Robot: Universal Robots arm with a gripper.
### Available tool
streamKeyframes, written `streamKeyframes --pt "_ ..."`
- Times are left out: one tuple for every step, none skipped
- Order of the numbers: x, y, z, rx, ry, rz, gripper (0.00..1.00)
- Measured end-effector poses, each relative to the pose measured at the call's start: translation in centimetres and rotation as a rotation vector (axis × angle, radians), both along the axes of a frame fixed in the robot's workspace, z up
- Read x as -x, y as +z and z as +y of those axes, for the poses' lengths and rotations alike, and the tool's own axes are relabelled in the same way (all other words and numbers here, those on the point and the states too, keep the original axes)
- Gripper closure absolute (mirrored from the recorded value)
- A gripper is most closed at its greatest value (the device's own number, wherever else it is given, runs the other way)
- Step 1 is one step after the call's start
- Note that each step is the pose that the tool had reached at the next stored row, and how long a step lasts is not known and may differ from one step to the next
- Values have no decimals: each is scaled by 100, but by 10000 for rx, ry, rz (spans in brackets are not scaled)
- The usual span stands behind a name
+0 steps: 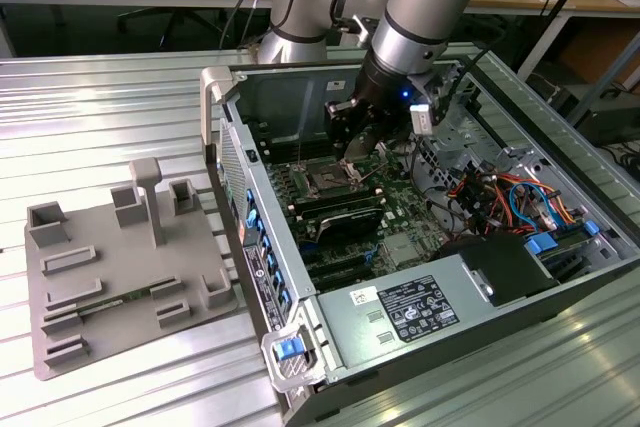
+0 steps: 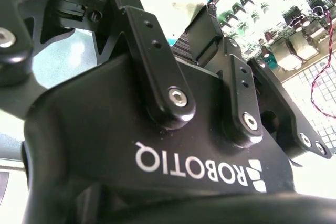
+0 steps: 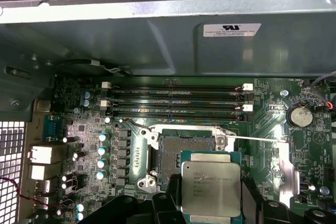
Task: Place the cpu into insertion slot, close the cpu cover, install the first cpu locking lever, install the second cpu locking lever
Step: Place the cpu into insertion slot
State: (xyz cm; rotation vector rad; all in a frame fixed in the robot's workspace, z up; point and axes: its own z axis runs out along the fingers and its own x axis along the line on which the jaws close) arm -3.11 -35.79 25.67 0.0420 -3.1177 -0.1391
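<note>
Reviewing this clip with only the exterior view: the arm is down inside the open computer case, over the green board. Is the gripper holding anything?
Observer: Yes. In the first wrist view the gripper is shut on the cpu, with the silver-grey metal face turned to the camera.
Operator: Is it seated in the socket yet?
Observer: No. The insertion slot shows dark and bare inside its silver rim. The cpu is held above it and off to one side, so it covers only one corner of the slot in that picture.
</note>
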Motion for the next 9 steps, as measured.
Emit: streamKeyframes --pt "0 -1 0 0 0 0 45" --pt "0 -20 0 0 0 0 45" --pt "0 -38 0 0 0 0 45" --pt "0 -39 0 0 0 0 45" --pt "0 -41 0 0 0 0 45" --pt "0 -43 0 0 0 0 45" --pt "0 -44 0 0 0 0 45" --pt "0 -49 0 0 0 0 45" --pt "0 -53 0 0 0 0 45"
